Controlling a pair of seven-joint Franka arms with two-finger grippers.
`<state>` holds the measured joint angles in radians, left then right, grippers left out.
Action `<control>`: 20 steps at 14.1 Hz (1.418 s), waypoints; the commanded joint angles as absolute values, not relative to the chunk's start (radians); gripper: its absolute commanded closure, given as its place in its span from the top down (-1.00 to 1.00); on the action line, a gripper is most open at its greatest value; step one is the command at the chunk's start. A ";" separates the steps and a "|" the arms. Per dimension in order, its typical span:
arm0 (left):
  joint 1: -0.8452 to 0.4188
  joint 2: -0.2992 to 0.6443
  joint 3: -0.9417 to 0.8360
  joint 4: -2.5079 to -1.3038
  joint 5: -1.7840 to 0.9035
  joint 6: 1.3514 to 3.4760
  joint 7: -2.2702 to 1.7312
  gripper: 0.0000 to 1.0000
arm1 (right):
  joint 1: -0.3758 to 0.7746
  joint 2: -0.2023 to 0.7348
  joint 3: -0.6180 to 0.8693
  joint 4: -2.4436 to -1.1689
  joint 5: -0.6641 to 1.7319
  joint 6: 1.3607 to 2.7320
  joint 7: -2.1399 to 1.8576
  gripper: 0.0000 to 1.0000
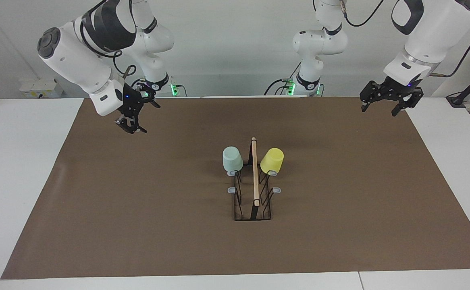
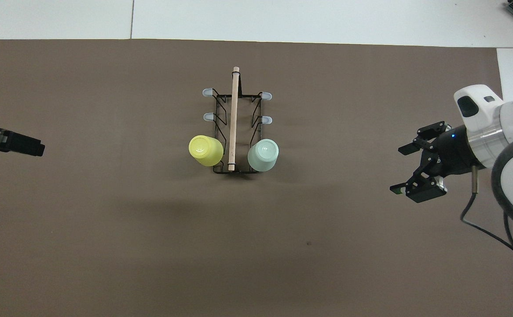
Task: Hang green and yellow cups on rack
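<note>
1. Centre of the overhead frame: rack [image 2: 235, 132] stands on the brown mat [image 2: 107, 220], wooden bar [image 2: 234, 116] running along its top.
2. Yellow cup [image 2: 205, 150] hangs mouth-down on a prong at the rack's end nearer to me, on my left arm's side of the bar; it tilts outward.
3. Green cup [image 2: 263, 155] hangs mouth-down on the matching prong on my right arm's side, level with the yellow one.
4. Four grey-tipped prongs [image 2: 207, 92] higher in the overhead frame carry nothing.
5. Facing frame: green cup [image 1: 232, 159] and yellow cup [image 1: 272, 160] sit just below centre, either side of the bar, neither touched by me.
6. My right gripper [image 1: 137, 117], upper left of the facing frame, hangs over the mat, well apart from the rack; jaws spread wide, holding nothing. Overhead it shows at the right edge [image 2: 405, 171].
7. My left gripper [image 1: 381, 108], upper right of the facing frame, hangs over the mat's corner; jaws wide, holding nothing. Overhead, only its tip [image 2: 19, 145] shows at the left edge.
</note>
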<state>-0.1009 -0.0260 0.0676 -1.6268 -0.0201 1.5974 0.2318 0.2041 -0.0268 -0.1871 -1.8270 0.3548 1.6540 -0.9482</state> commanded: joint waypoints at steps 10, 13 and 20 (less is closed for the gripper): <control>-0.118 -0.037 0.080 -1.628 -0.002 1.604 0.225 1.00 | 0.198 -0.051 -0.179 -1.858 0.170 1.690 -0.377 1.00; -0.120 -0.037 0.080 -1.629 -0.002 1.601 0.226 1.00 | 0.195 -0.048 -0.173 -1.859 0.137 1.721 -0.329 1.00; -0.118 -0.043 0.080 -1.637 -0.002 1.600 0.227 1.00 | 0.085 -0.026 -0.048 -1.823 0.031 1.763 -0.091 1.00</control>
